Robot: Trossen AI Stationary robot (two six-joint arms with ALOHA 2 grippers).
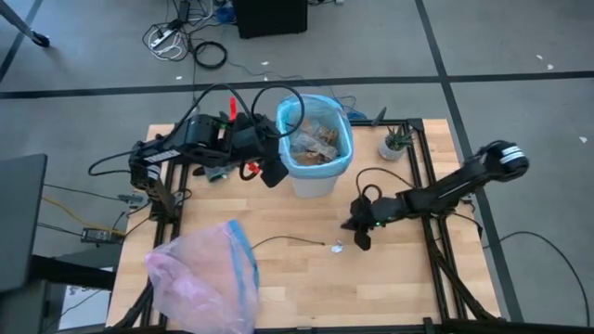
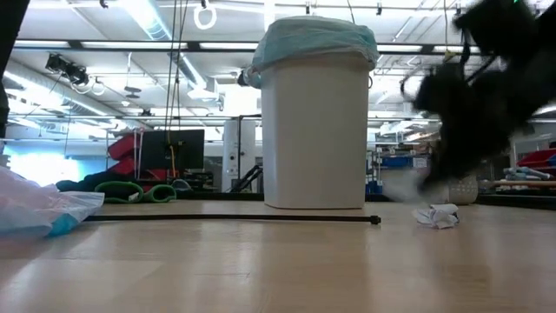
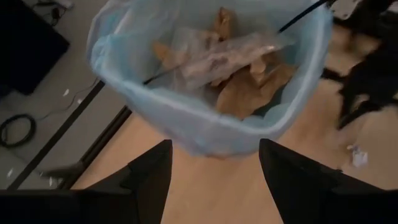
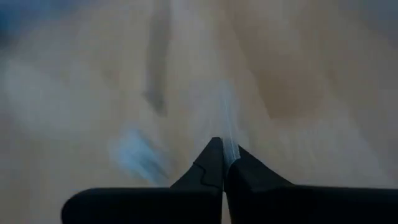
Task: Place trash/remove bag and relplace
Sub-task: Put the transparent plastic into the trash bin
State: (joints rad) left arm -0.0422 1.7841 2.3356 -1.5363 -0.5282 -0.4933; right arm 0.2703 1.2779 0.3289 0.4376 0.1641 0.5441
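Low view, from the near edge looking in: a pale pink bag (image 2: 39,213) lies slumped at the near left corner of the table (image 2: 261,269). Past it, a thin dark cable tie stretches flat across the middle. A crumpled clear wrapper (image 2: 437,216) sits near the cable tie's right end. The right gripper (image 1: 360,237) is just beside that wrapper, low over the wood; its 2 fingers are pressed fully together. The right wrist view hints at a thin pale sliver at the tips, but whether anything is pinched there I cannot tell.

Farther back, toward the far edge, stands the white bin (image 1: 314,176). The light-blue liner (image 1: 320,163) is folded over its rim. Inside lies trash (image 3: 224,68): brown leaf clumps, clear wrappers, 1 cable tie poking out. The left gripper (image 3: 214,171) hangs just beside the bin's left side, fingers spread wide, holding nothing.

Handling judgement:
- Wrapper: very light, springy, slippery. Pinch a raised fold, not the flat.
- Cable tie: thin, bendy. Take it mid-length.
- Liner: thin, soft, crinkly, tears easily. Grip the gathered rim fold; the load looks light.
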